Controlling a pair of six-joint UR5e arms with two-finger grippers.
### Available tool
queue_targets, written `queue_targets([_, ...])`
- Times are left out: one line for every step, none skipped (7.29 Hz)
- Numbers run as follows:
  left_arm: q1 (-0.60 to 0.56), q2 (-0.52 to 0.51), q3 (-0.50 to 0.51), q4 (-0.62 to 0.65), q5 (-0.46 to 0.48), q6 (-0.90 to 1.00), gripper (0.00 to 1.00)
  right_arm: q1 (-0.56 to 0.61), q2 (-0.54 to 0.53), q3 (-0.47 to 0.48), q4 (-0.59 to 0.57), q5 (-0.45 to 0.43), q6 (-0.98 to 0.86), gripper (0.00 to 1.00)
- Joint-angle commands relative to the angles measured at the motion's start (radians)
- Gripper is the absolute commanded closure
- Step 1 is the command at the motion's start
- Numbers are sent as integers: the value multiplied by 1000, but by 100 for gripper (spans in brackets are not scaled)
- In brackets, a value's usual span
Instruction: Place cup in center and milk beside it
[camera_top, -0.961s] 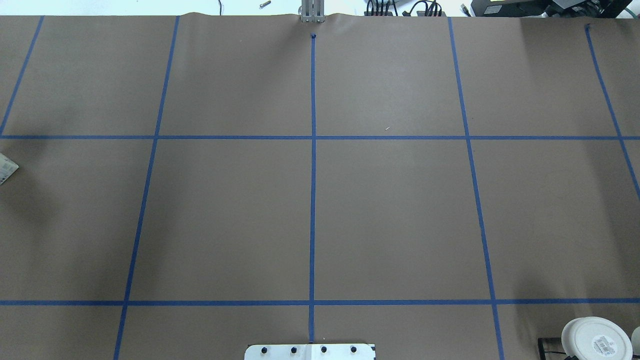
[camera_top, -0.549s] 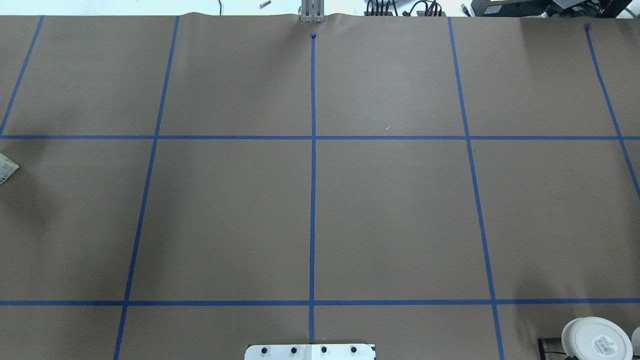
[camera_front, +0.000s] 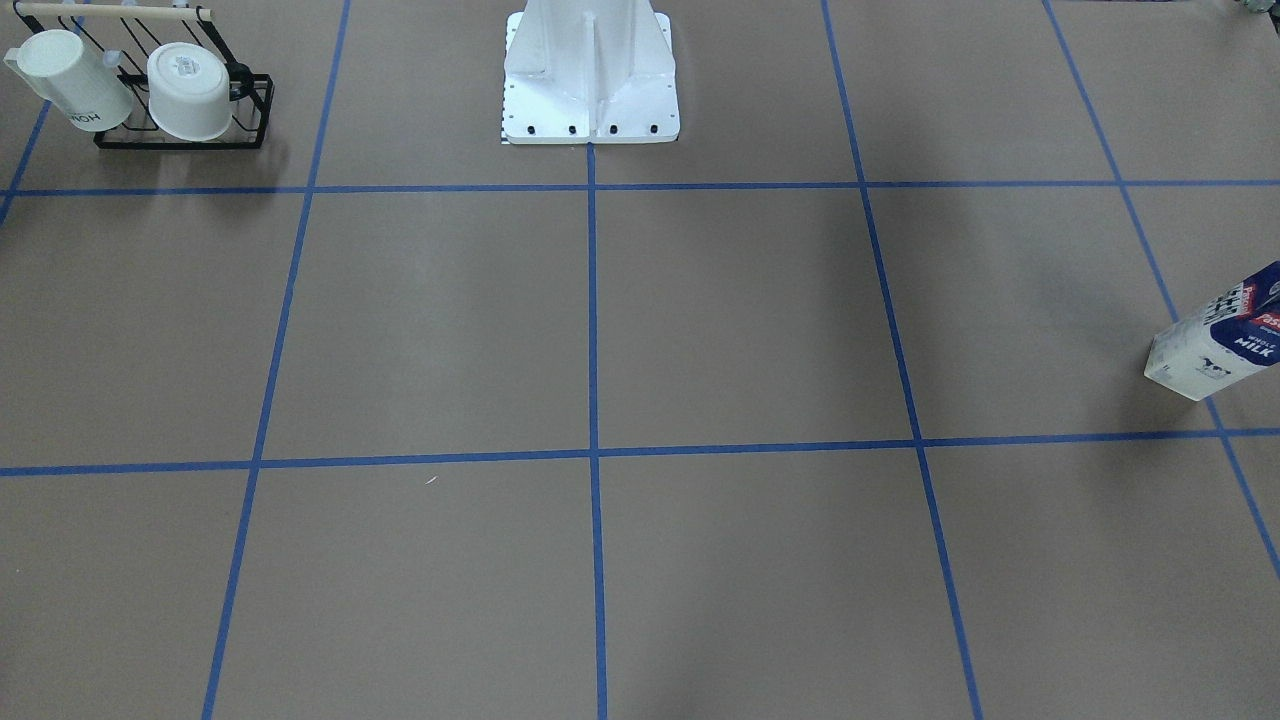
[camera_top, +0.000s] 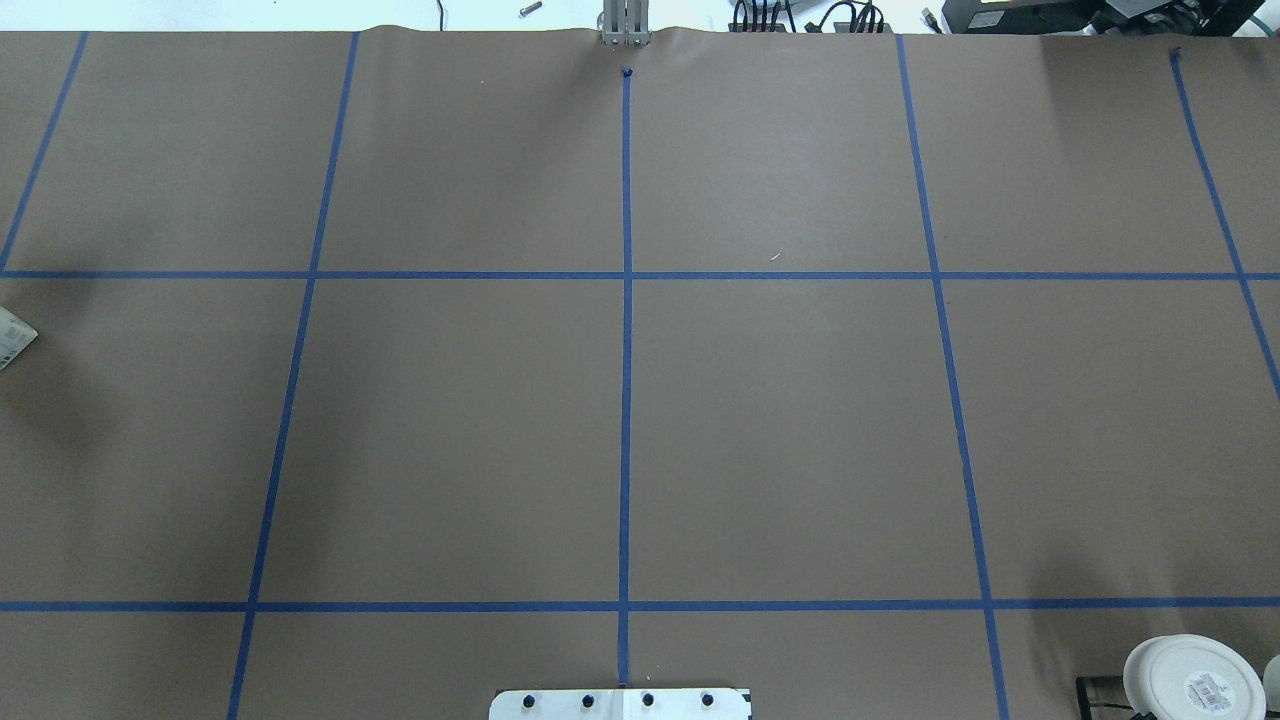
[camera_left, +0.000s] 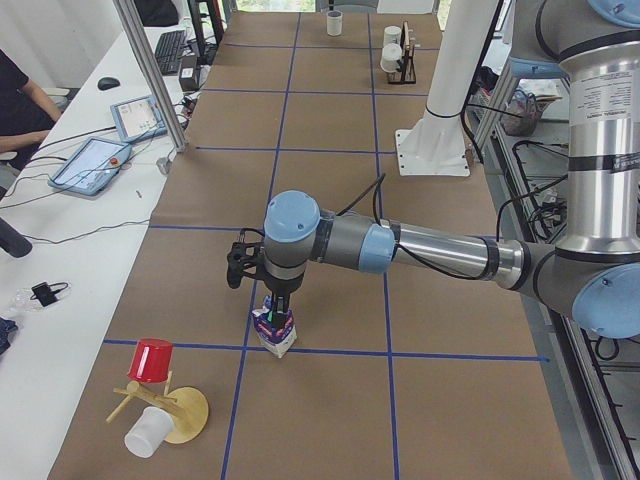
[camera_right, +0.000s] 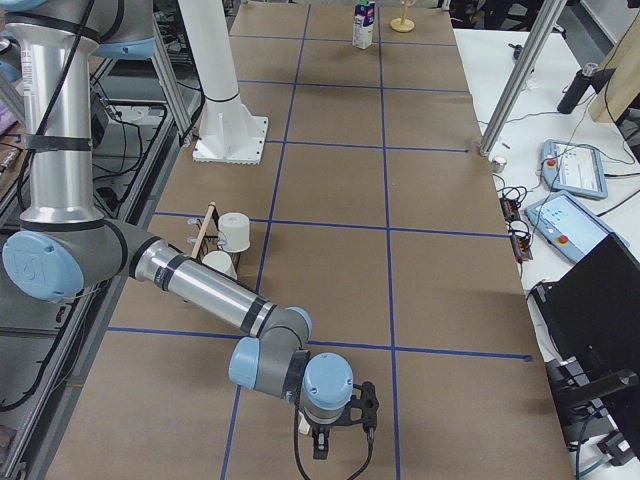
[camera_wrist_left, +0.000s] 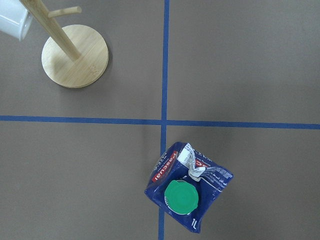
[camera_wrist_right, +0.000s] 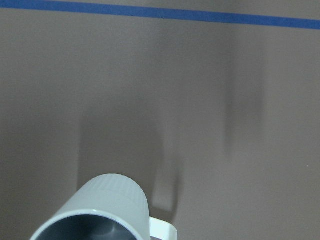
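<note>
Brown paper with blue tape lines (camera_top: 626, 400) covers my table (camera_top: 800, 430). The milk (camera_wrist_left: 177, 195) stands at its left end on a tape line, near a wooden mug tree (camera_wrist_left: 75, 55), with my left gripper (camera_left: 276, 305) just above it. The cup (camera_wrist_right: 107, 210) is at the right end, by my right gripper (camera_right: 335, 440) — released or clenched, I cannot tell for either one.

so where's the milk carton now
Left wrist view: the milk carton stands on a blue tape line by a crossing, near the wooden mug tree, far out on the robot's left.
</note>
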Motion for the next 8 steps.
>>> queue_targets([0, 1, 4, 0, 0, 1, 1, 0, -2, -10, 13, 11, 2, 0])
queue_targets([0, 1, 4, 0, 0, -1, 1, 0, -1, -18, 13, 20, 2, 0])
queue_targets([0, 1, 2, 0, 0, -1, 1, -2, -1, -33, 15, 32, 1, 0])
queue_targets([0, 1, 5, 0, 0, -1, 1, -2, -2, -36, 13, 58, -1, 0])
queue_targets([0, 1, 7, 0, 0, 1, 1, -2, -7, -36, 13, 72, -4, 0])
queue_targets([0, 1, 7, 0, 0, -1, 1, -3, -7, -38, 12, 72, -4, 7])
queue_targets([0, 1, 2, 0, 0, -1, 1, -3, -7, -39, 10, 77, -2, 51])
queue_targets([0, 1, 2, 0, 0, -1, 1, -5, -10, -38, 13, 89, -14, 93])
